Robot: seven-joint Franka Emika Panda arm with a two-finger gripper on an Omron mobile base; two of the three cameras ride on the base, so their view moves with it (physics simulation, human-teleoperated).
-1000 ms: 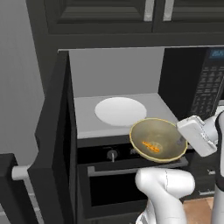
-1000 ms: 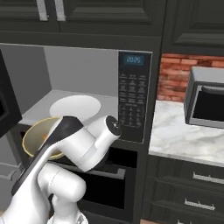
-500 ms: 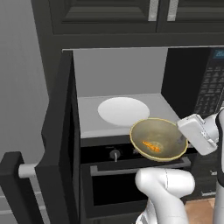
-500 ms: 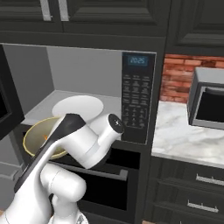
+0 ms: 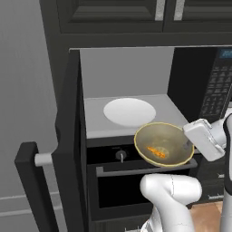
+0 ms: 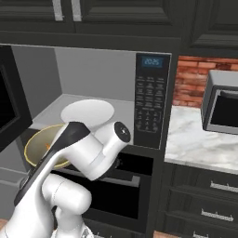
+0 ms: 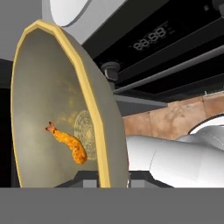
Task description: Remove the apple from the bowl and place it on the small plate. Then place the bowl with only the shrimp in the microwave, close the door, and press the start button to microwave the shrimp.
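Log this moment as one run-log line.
gripper: shut on bowl rim | bowl: shrimp only, raised before microwave opening | door: open | tray: bare

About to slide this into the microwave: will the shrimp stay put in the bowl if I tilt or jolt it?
Probably not if jolted. The shrimp lies loose on the smooth inner slope of the bowl, so it likely slides toward the low side. It looks small and light, so a quick stop could flick it around. The gripper holds one rim only, so the bowl may tip.

A kitchen: built-in microwave (image 6: 116,93), dark cabinets (image 6: 116,18), marble counter (image 6: 195,139).
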